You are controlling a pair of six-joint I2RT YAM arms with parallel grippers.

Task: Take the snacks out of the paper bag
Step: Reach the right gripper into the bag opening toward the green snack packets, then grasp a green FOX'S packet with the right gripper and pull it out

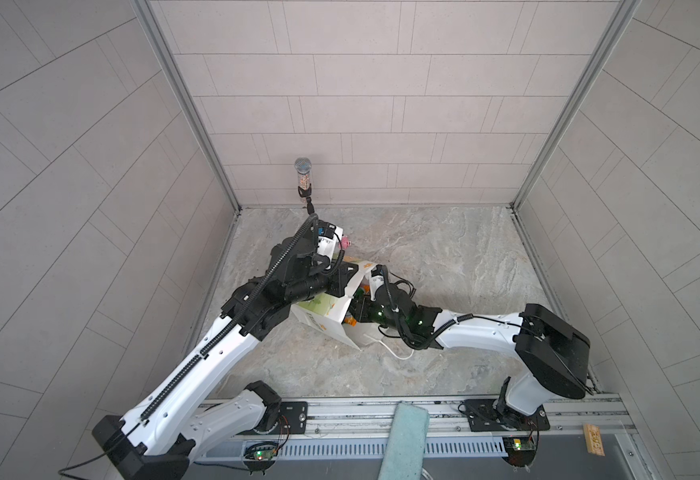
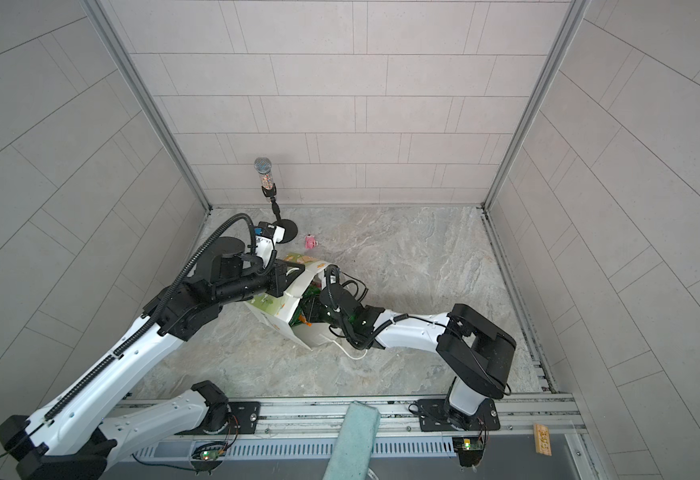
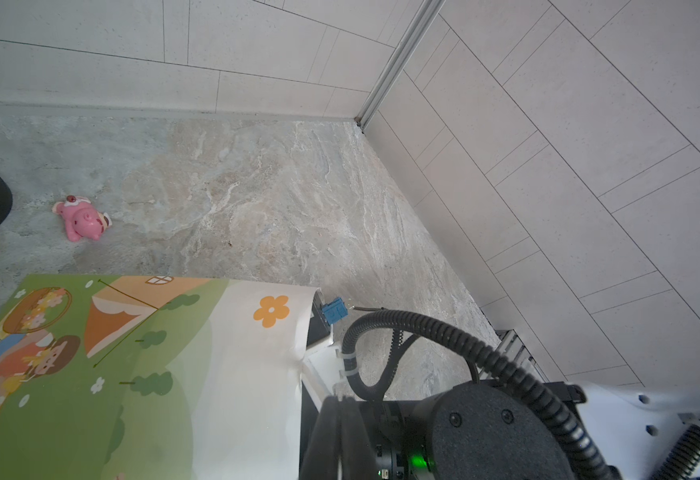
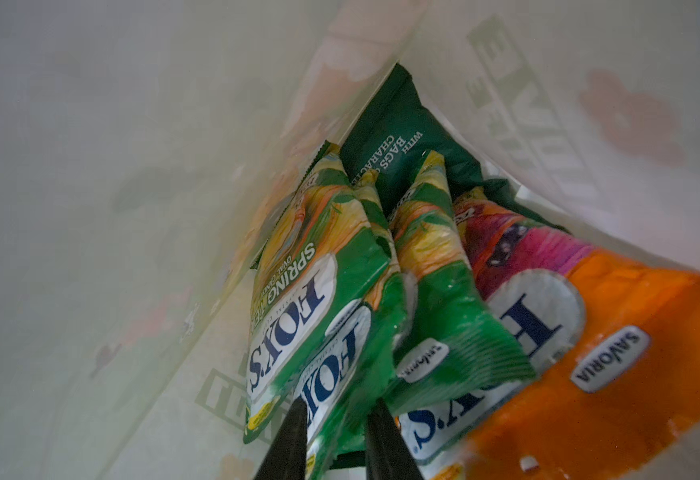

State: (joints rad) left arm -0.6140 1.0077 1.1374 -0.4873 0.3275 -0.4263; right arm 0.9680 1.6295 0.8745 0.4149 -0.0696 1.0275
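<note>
The white paper bag (image 1: 327, 318) (image 2: 273, 307) lies tipped on the stone floor between both arms, its printed side in the lower left of the left wrist view (image 3: 236, 374). My left gripper (image 3: 342, 440) (image 1: 342, 282) is shut at the bag's rim, a thin white strip between its pads. My right gripper (image 4: 337, 409) reaches inside the bag, its black fingers open either side of a green-yellow FOX'S packet (image 4: 340, 353). Two more green-yellow packets (image 4: 294, 291) (image 4: 435, 291), a pink-orange one (image 4: 568, 332) and a dark green crisp bag (image 4: 398, 145) lie packed beside it.
A small pink toy (image 2: 310, 242) (image 3: 82, 218) lies just behind the bag. A microphone-like stand (image 2: 263, 174) rises on a round black base (image 2: 285, 232) near the back wall. A teal cloth (image 1: 406, 440) drapes over the front rail, with a wooden block (image 1: 592, 440) to its right.
</note>
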